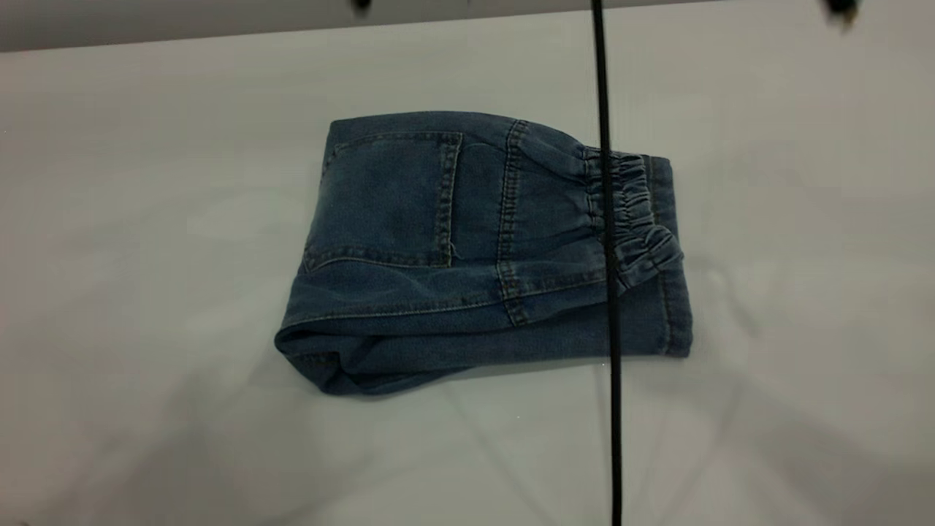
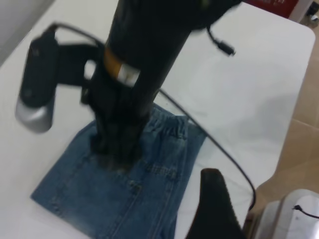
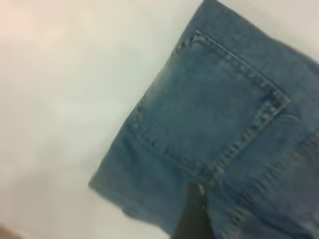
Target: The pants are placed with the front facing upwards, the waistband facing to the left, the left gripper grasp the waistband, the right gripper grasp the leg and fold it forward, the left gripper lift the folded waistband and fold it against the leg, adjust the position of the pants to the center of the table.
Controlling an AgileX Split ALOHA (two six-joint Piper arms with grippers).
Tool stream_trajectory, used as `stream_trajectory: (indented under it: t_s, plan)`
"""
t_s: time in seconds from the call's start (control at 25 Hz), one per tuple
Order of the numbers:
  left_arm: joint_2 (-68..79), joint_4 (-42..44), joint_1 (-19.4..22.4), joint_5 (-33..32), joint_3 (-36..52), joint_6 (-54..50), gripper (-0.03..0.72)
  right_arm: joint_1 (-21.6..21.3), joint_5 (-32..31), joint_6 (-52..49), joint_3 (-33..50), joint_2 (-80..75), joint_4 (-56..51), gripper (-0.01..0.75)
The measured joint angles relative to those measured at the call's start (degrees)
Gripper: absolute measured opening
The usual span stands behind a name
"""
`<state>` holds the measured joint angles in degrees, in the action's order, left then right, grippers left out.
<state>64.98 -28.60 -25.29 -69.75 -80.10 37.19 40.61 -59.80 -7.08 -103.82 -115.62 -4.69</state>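
The denim pants point(image 1: 453, 241) lie folded into a compact rectangle near the middle of the table point(image 1: 146, 292), back pocket point(image 1: 387, 201) facing up. The ruched waistband point(image 1: 632, 219) rests on top at the right, over the leg hem point(image 1: 676, 292). Only dark tips at the top edge show my left gripper point(image 1: 358, 6) and right gripper point(image 1: 840, 11), both clear of the cloth. In the left wrist view the right arm point(image 2: 144, 55) hangs over the pants point(image 2: 124, 194) and waistband point(image 2: 172, 127), with my left gripper point(image 2: 214, 204) off to the side. The right wrist view shows the right gripper point(image 3: 192, 216) above the pocket point(image 3: 219, 114).
A thin black cable point(image 1: 610, 365) runs straight across the exterior view over the waistband. In the left wrist view the table ends at a rounded corner with brown floor point(image 2: 304, 144) beyond, and a white device point(image 2: 289, 214) stands there. Bare tabletop surrounds the pants.
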Motion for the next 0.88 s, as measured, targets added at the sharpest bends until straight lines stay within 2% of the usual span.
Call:
stream_trajectory:
  t_s: [0.16,0.24,0.56,0.68,0.88]
  plan:
    - [-2.8,1.4,0.0,-0.4,0.0,-3.8,0.446,0.0,-8.1,7.1,-2.3,4.7,-0.3,0.497]
    - [-4.6,1.5,0.0,-0.4,0.0,-7.1,0.446,0.0,-10.2,9.1,-2.2,6.6,-0.6,0.496]
    - [-11.5,1.9,0.0,-0.3,0.9,-19.4,0.446,0.1,-10.3,10.3,-2.2,14.0,-7.4,0.467]
    - [-14.5,3.5,0.0,-0.3,2.8,-22.7,0.446,1.2,-10.3,10.3,-2.2,17.7,-10.8,0.451]
    - [-21.0,9.7,0.0,-0.3,7.1,-28.8,0.446,4.8,-10.3,10.1,-2.2,24.5,-10.6,0.442]
